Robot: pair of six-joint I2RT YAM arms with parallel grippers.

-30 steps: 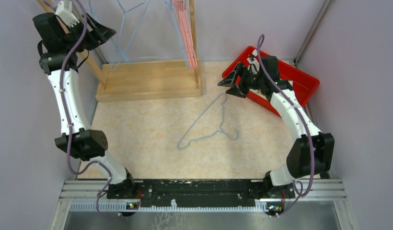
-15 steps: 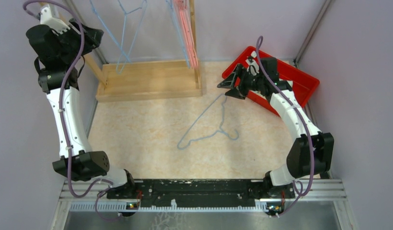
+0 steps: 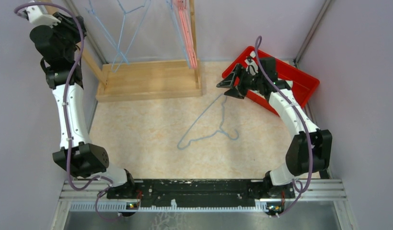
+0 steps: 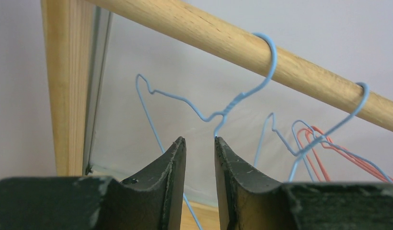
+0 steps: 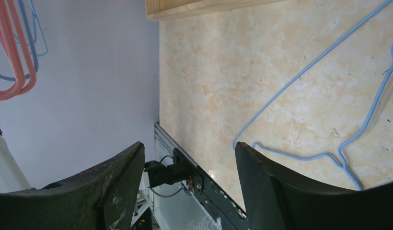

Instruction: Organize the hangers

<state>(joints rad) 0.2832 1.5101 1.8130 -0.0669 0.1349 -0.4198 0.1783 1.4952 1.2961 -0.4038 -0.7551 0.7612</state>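
A light blue hanger (image 3: 222,125) lies flat on the table, also showing in the right wrist view (image 5: 300,75). My right gripper (image 3: 227,89) (image 5: 189,143) hovers open above its far corner, with nothing between the jaws. On the wooden rod (image 4: 223,36) hang three light blue hangers (image 4: 185,99) and, further right, pink-red hangers (image 4: 338,148) (image 3: 185,33). My left gripper (image 4: 199,139) is high at the back left, just in front of the nearest blue hanger's neck. Its jaws stand a narrow gap apart and hold nothing.
The wooden rack's base (image 3: 151,79) sits at the back left of the table. A red bin (image 3: 300,79) lies at the back right under the right arm. Purple walls close in on both sides.
The left arm has drawn back from the hanging blue hanger toward the upper left corner, and its jaws have narrowed. The right arm has barely moved.
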